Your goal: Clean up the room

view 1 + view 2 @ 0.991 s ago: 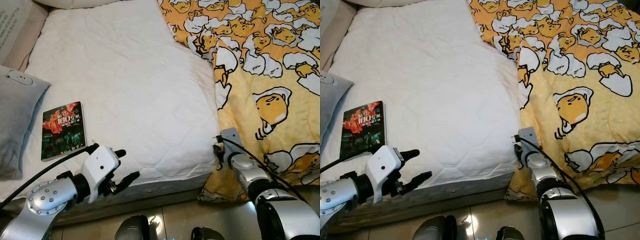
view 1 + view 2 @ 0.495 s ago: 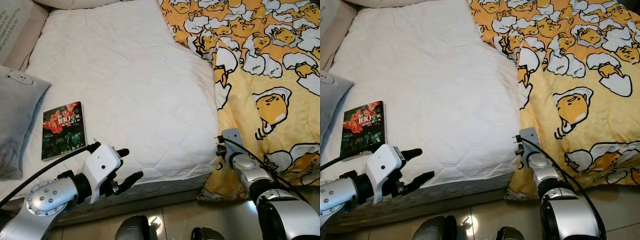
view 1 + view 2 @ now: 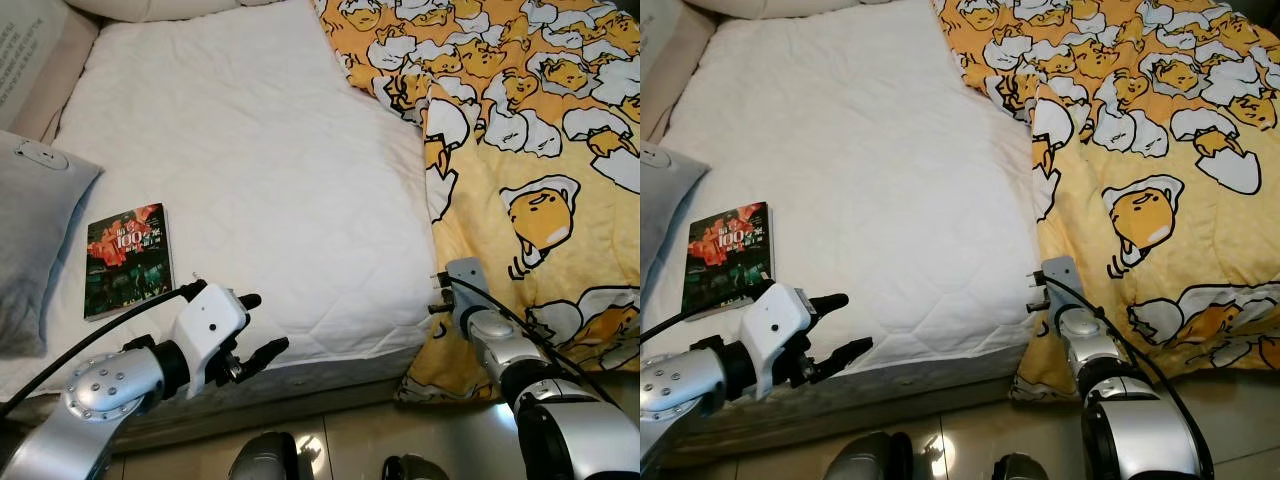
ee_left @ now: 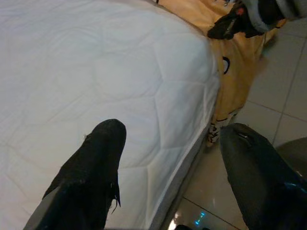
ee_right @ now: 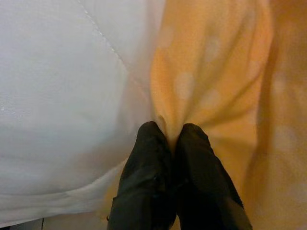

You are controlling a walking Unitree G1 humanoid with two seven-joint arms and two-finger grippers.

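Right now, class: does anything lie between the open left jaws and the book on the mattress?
Nothing visible does. The left gripper hangs open at the mattress front edge; the book lies flat just beyond it, with only bare white quilting and the arm's own cable between. The grey pillow sits beside the book, not in the path.

bed [image 3: 260,170] | on it: book [image 3: 125,259], grey pillow [image 3: 30,235], yellow blanket [image 3: 530,150]

Mattress [image 3: 260,180]: white quilted cloth, matt.
Blanket [image 3: 540,180]: soft printed cloth.
Book [image 3: 126,258]: glossy paper cover.
Floor [image 4: 283,86]: glossy tile.
My arms: brushed metal.
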